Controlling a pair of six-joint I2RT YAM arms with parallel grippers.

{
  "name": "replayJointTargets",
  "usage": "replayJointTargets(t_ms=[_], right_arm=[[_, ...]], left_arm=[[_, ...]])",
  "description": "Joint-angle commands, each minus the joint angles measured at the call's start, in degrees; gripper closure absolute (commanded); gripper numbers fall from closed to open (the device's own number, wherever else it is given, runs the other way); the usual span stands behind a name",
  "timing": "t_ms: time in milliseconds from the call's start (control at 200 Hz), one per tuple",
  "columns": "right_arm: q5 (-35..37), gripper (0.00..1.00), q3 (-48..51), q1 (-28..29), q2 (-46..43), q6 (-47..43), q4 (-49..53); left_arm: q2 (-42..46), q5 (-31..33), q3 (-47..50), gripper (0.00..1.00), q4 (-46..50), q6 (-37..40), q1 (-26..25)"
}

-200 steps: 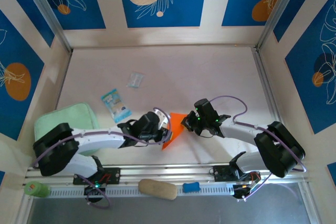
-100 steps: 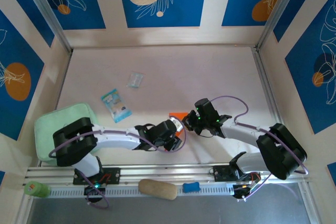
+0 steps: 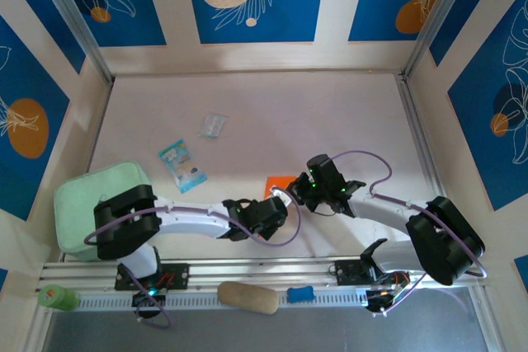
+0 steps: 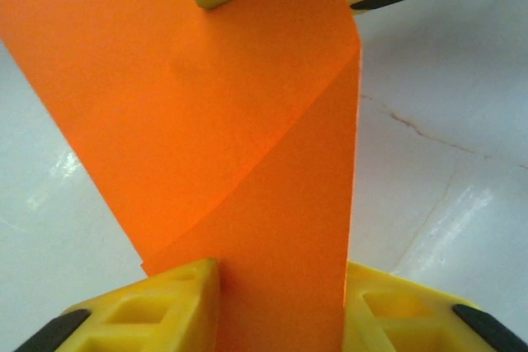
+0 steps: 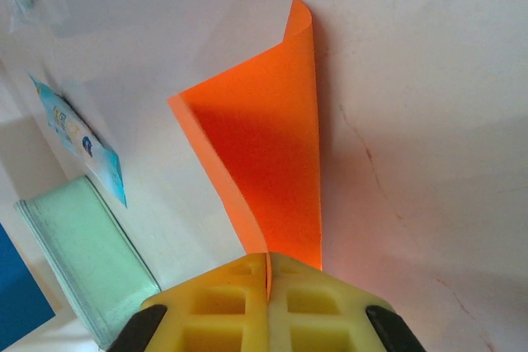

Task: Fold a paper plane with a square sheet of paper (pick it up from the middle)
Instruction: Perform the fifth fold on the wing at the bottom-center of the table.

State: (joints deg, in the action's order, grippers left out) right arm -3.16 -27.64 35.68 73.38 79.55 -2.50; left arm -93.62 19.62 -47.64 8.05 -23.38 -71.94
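Fingers first: left fingers (image 3: 271,210), well right of the mint green pad (image 3: 95,199), are part open and straddle the square sheet of paper (image 4: 247,121). In the left wrist view orange runs through the gap, one yellow finger each side. Can't tell if the pads bear on the edges; no clamp visible.

Sheet isn't flat: a diagonal crease crosses it and one flap is laid over the near part. It sits right of the pad, just past the left fingers, on or just over the worktop (image 3: 346,121), can't tell which. From above, a small orange patch shows beyond the left wrist.

Right fingers (image 5: 268,274), furthest right of the pad, are fully closed on the sheet's edge. The paper bows away from them, far corner curled.

Changes:
- A second ago the left fingers sat nearer the pad, short of the sheet, and a whole orange triangle showed between the two arms.
- Half a second ago they had slid over it.
- Now they cover most of it, and the left arm's elbow has swung away from the pad.
- Right fingers haven't budged, same pinch.

My read: right is anchoring and left has come in to take or press the fold. Looks like an early fold, no dart shape yet. Risk: if left closes off the crease line, the fold goes skew.
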Motion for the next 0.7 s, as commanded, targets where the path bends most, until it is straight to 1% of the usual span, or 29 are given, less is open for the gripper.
replayJointTargets(t_ms=[0,155,395,520,570,640,695], right_arm=[[0.4,1.0,-1.0,0.4,-1.3,0.6,2.0],[0.5,1.0,-1.0,0.4,-1.2,0.5,2.2],[0.5,1.0,-0.9,0.4,-1.3,0.5,2.3],[0.5,1.0,-1.1,0.4,-1.5,-0.2,3.1],[0.9,0.97,-1.5,0.3,-1.9,-1.3,4.5],[1.3,0.91,-2.1,-0.2,-3.2,-3.6,7.3],[1.4,0.88,-2.4,-0.8,-4.7,-5.8,9.6]], left_arm=[[-0.7,3.3,-1.4,0.68,2.6,1.1,-0.8],[-0.6,3.4,-1.2,0.75,2.4,1.1,-0.8],[-0.8,3.9,-1.5,0.82,2.9,0.8,-0.8],[-0.9,4.1,-1.4,0.87,2.8,0.5,-0.8],[-1.1,4.4,-1.5,0.89,2.9,0.2,-0.8],[-1.0,5.0,-1.4,0.89,3.2,-0.3,-0.7],[-1.0,5.1,-1.3,0.89,3.4,-0.7,-0.4]])
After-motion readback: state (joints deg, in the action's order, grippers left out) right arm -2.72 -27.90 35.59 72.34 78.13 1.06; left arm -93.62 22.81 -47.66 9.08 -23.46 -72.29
